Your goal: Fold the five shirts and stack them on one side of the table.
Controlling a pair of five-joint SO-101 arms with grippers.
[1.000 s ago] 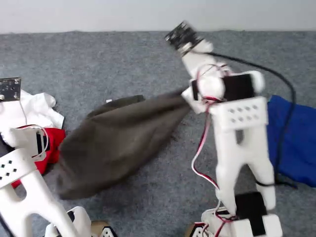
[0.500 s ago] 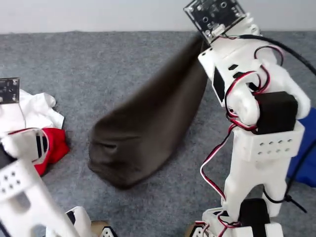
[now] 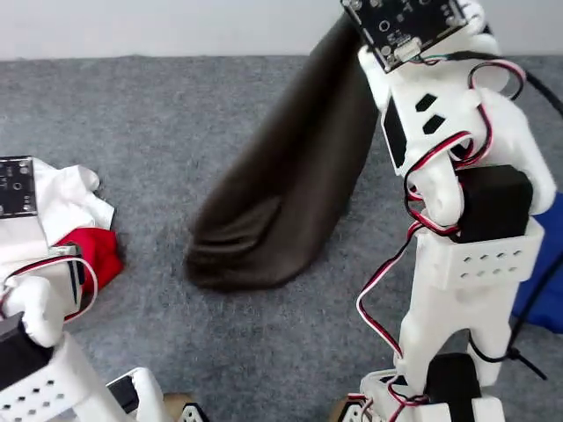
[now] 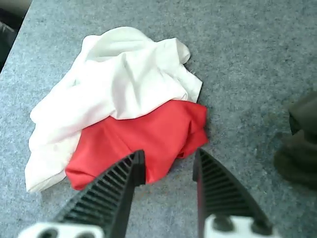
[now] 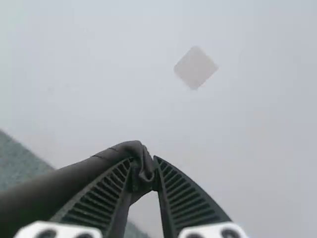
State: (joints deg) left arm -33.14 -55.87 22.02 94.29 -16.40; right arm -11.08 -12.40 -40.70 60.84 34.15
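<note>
A dark olive shirt [image 3: 290, 185] hangs stretched from high at the back down to the grey table, its lower end bunched on the surface. My right gripper [image 5: 144, 173] is shut on its top fold [image 5: 130, 151], lifted far above the table and facing a pale wall. My left gripper [image 4: 168, 166] is open and hovers well above a crumpled red shirt [image 4: 141, 139] that lies half under a white shirt [image 4: 119, 84]. The same pile, red shirt [image 3: 95, 251] and white shirt [image 3: 63, 195], sits at the table's left edge. A blue shirt [image 3: 541, 290] lies at the far right.
The right arm's white body [image 3: 466, 220] stands tall over the right half of the table, hiding much of the blue shirt. The left arm's base [image 3: 44, 378] sits at the front left corner. Grey carpet-like table surface [image 3: 176, 105] lies open at the back left.
My right gripper has risen and swung toward the back, pulling the olive shirt up off the table until only its lower end rests there. The left arm has shifted slightly.
</note>
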